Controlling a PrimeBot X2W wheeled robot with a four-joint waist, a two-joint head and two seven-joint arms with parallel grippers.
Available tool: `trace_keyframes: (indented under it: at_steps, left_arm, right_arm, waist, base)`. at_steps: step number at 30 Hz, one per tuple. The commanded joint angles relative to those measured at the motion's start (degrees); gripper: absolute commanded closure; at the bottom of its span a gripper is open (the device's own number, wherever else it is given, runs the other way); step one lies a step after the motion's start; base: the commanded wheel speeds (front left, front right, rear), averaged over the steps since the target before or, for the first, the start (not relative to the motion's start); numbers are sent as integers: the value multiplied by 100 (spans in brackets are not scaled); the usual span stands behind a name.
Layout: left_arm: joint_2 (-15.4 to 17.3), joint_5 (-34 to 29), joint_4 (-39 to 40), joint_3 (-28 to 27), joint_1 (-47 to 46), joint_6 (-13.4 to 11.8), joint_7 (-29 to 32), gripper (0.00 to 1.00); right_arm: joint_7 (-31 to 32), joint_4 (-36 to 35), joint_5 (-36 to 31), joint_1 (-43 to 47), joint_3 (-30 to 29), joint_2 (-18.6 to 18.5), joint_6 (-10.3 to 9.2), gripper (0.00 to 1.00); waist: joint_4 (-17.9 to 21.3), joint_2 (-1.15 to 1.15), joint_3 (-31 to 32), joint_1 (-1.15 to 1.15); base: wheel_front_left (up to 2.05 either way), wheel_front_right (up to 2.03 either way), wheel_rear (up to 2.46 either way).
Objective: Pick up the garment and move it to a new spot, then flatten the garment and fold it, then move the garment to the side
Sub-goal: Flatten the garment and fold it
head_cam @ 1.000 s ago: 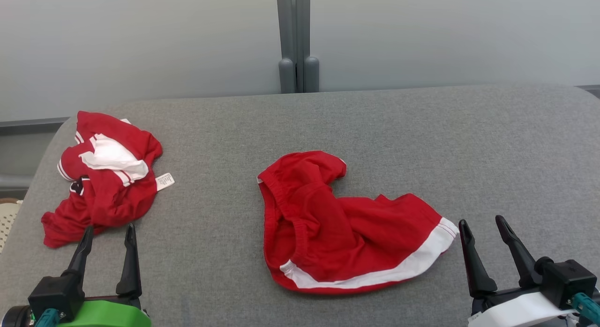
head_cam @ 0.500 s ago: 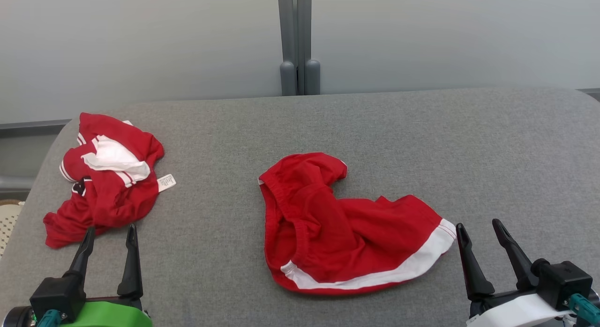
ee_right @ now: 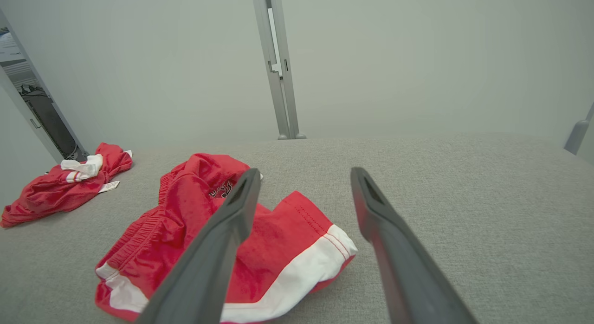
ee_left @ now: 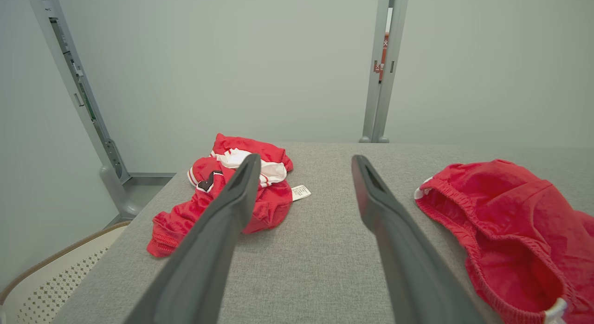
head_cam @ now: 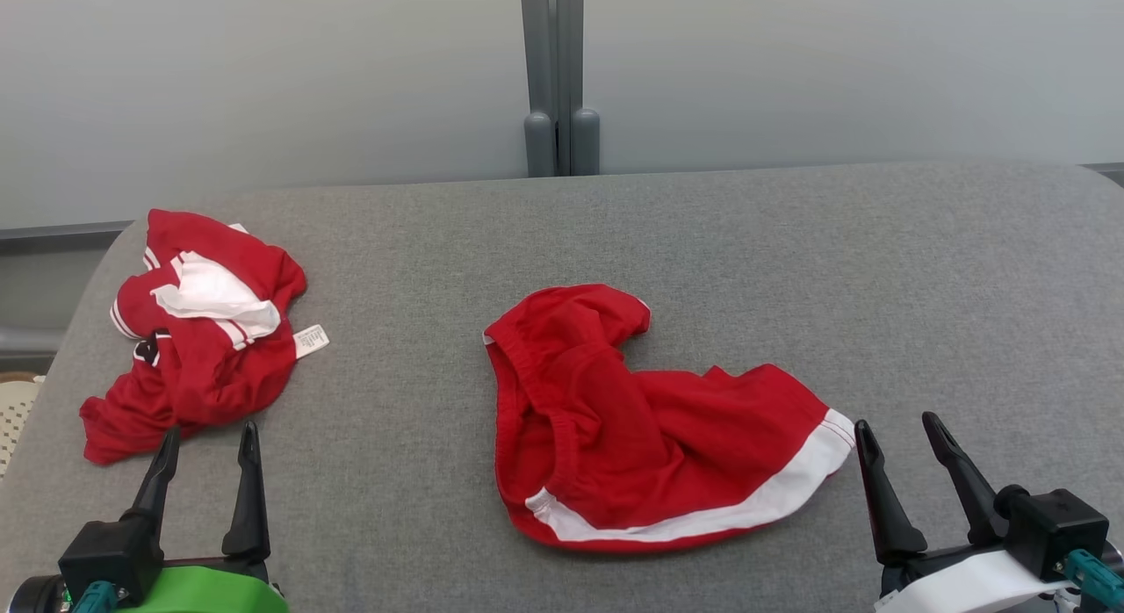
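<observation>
Jaws spread wide and empty on both the left gripper [head_cam: 208,430] and the right gripper [head_cam: 896,422], poised at the near edge of a grey table [head_cam: 790,244]; red shorts [head_cam: 650,429] lie rumpled at its centre, neither flattened nor folded, while another red garment [head_cam: 198,341] sits heaped at far left, so most of the job appears still to come
</observation>
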State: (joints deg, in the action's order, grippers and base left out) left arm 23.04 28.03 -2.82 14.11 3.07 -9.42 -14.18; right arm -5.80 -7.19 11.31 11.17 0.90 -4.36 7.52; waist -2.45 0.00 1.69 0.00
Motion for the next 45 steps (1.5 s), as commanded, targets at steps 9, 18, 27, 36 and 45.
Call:
trace_keyframes:
  at_steps: [9, 18, 27, 36, 45]
  left_arm:
    - [-62, -180, -33, 402, -347, 194, 128, 0]
    - [-472, -550, -459, 1340, -1317, 771, 347, 0]
    - [-817, -832, -1425, 2142, -1878, 1339, 409, 0]
    - [-952, -895, -2012, 2754, -1855, 1574, 346, 0]
    - [-1001, -796, -2373, 2909, -1982, 1617, 304, 0]
  right_arm:
    - [103, 234, -117, -306, -59, -203, -6, 0]
    - [288, 1172, -66, -1152, 180, -700, -6, 0]
    - [152, 2055, 209, -1838, 651, -1026, -7, 0]
    - [-7, 2553, 529, -2141, 1227, -1154, -6, 0]
    - [-123, 2981, 764, -2397, 1609, -1257, -7, 0]
  waist:
    - [33, 0, -109, 0]
    - [103, 0, -586, 0]
    - [218, 0, -1043, 0]
    - [349, 0, -1170, 0]
    - [319, 0, -1232, 0]
  base:
    - [0, 0, 0]
    - [0, 0, 0]
    - [0, 0, 0]
    - [0, 0, 0]
    - [0, 0, 0]
